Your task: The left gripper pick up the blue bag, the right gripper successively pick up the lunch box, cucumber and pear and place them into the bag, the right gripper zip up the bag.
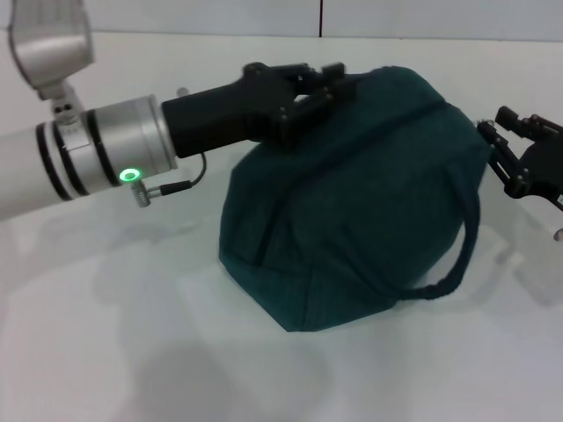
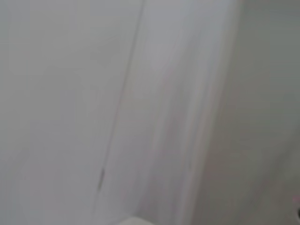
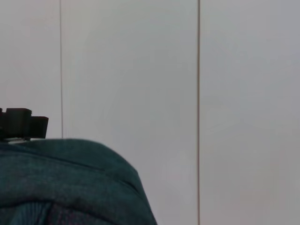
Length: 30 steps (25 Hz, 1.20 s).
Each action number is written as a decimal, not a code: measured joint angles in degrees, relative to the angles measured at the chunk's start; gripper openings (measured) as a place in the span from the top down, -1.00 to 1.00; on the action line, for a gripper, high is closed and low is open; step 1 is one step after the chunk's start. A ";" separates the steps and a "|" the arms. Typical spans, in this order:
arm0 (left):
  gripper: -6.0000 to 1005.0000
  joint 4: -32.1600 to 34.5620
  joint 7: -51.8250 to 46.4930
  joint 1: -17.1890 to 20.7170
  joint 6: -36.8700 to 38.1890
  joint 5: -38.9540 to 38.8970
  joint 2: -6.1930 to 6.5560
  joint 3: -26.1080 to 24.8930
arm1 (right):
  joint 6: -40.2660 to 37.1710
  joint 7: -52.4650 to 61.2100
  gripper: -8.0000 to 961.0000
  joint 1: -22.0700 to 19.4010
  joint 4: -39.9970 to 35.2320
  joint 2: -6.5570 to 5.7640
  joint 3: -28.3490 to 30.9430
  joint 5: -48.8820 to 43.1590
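The blue bag (image 1: 369,202) sits bulging on the white table in the middle of the head view, with its carry strap (image 1: 464,246) hanging down its right side. My left gripper (image 1: 327,84) reaches in from the left and is opening at the bag's top edge. At the bag's right end my right gripper (image 1: 498,145) hovers just off the fabric, fingers apart and holding nothing. The right wrist view catches the bag's top (image 3: 65,183) and a black part of the left gripper (image 3: 21,124). The lunch box, cucumber and pear are out of view.
The white table (image 1: 132,352) spreads around the bag, with a pale wall behind it. The left wrist view holds only blurred white surface. My left forearm (image 1: 79,158) crosses the left side above the table.
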 joint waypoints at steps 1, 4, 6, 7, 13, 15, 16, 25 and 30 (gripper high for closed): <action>0.62 -0.59 0.85 0.30 0.05 -1.31 0.02 -0.01 | -0.28 0.01 0.59 -0.02 0.07 0.00 0.04 0.00; 0.46 -1.24 3.03 1.79 0.27 -4.60 0.11 -0.05 | -1.24 0.14 0.38 -0.26 0.11 -0.13 0.06 -0.08; 0.38 -1.25 4.00 2.72 0.43 -5.78 0.09 -0.05 | -1.27 1.44 0.25 -0.52 -0.06 -0.51 -0.07 -0.35; 0.34 -1.26 4.40 3.02 0.77 -5.98 0.07 -0.05 | -1.15 2.80 0.20 -0.54 -0.09 -0.81 -0.21 -0.66; 0.09 -1.40 5.24 3.79 2.20 -6.16 0.01 0.06 | -2.59 14.04 0.01 0.07 -0.33 -4.27 -0.10 -8.04; -0.07 -1.54 5.96 4.12 3.48 -6.19 -0.04 0.01 | -7.14 14.60 0.02 -0.48 -0.35 -4.74 0.78 -8.68; -0.14 -1.68 6.64 4.30 4.37 -6.33 -0.07 -0.01 | -9.44 14.47 0.02 -0.83 -0.30 -4.78 1.42 -8.76; -0.38 -10.54 22.04 5.79 17.49 -10.39 -0.23 0.09 | -30.28 14.42 0.04 0.08 -0.56 -5.15 3.24 -15.35; -0.38 -11.77 29.45 9.41 22.01 -11.81 -0.43 0.32 | -32.99 14.28 0.02 1.39 -2.48 -5.09 3.31 -17.77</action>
